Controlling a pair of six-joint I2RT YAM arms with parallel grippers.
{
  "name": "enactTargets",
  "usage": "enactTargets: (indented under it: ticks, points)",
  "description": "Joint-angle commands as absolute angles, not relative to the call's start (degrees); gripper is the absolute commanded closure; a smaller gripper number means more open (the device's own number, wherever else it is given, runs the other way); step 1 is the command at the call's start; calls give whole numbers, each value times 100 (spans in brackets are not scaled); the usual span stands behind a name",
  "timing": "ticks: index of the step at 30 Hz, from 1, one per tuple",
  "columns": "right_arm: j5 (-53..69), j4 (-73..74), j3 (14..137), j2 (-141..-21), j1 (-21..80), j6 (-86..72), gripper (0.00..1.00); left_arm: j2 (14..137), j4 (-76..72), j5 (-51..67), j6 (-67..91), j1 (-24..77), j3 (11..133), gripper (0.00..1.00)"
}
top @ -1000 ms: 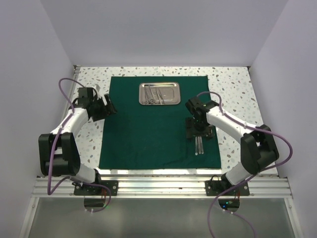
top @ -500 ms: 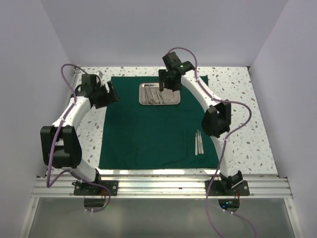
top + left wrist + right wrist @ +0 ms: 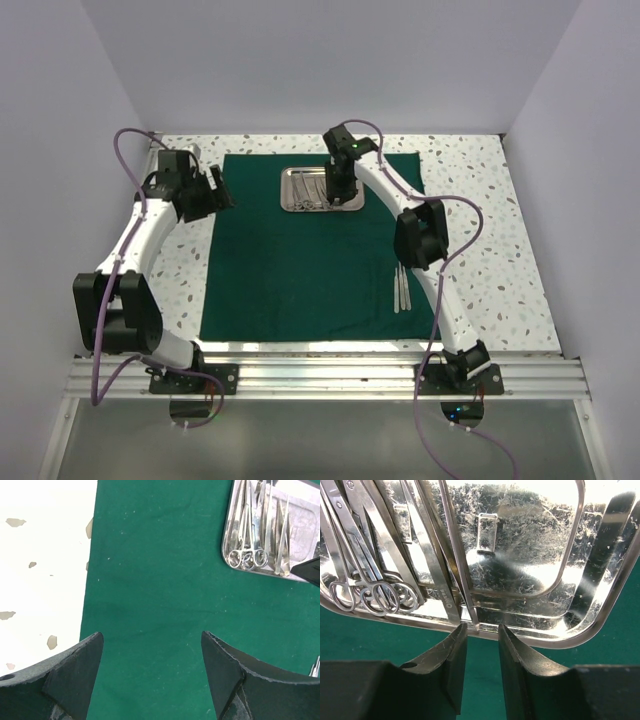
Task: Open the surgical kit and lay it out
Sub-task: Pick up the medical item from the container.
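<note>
The dark green drape lies spread flat on the table. The steel tray sits on its far middle and holds several slim silver instruments. Three more instruments lie side by side on the drape's right part. My right gripper is low over the tray. In the right wrist view its jaws stand a narrow gap apart at the tray's near rim, with the tip of a slim instrument at their mouth. My left gripper is open and empty above the drape's left edge.
The table is speckled white terrazzo, with walls on three sides. The left wrist view shows the tray with ring-handled instruments at its top right. A metal rail runs along the near edge.
My right arm has swung from the three laid-out instruments on the drape's right to the tray at the back and come down onto it. My left gripper has barely shifted.
</note>
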State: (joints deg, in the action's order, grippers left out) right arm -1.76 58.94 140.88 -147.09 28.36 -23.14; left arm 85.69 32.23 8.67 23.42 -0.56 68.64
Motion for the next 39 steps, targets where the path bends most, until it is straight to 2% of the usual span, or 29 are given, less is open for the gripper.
enactTargets:
  ticks: [1, 12, 18, 21, 22, 28, 32, 36, 39]
  points:
    - [-18, 5915, 14282, -14774, 2804, -2338, 65, 8420, 3314, 817, 2338, -44, 6750, 17]
    - [-52, 5880, 14502, -15231, 2821, -2434, 67, 8192, 3454, 528, 2162, -44, 6601, 17]
    - [-149, 5818, 14677, -15398, 2821, -2505, 83, 8139, 3472, 457, 2101, -44, 6565, 17]
    - [-228, 5818, 14704, -15407, 2813, -2496, 98, 8183, 3454, 448, 2074, -53, 6600, 17]
    - [-246, 5827, 14695, -15399, 2813, -2461, 100, 8209, 3437, 457, 2066, -44, 6609, 17]
    - [-395, 5819, 14809, -15188, 2725, -2443, 100, 8288, 3384, 536, 2065, -62, 6688, 17]
    - [-431, 5687, 14731, -14566, 2646, -2479, 100, 8358, 3314, 659, 2057, -62, 6732, 17]
    - [-422, 5494, 13951, -13643, 2663, -2548, 100, 8446, 3226, 835, 2057, -62, 6768, 17]
    - [-282, 5204, 12679, -12748, 2742, -2689, 100, 8455, 3059, 1001, 2074, -62, 6645, 17]
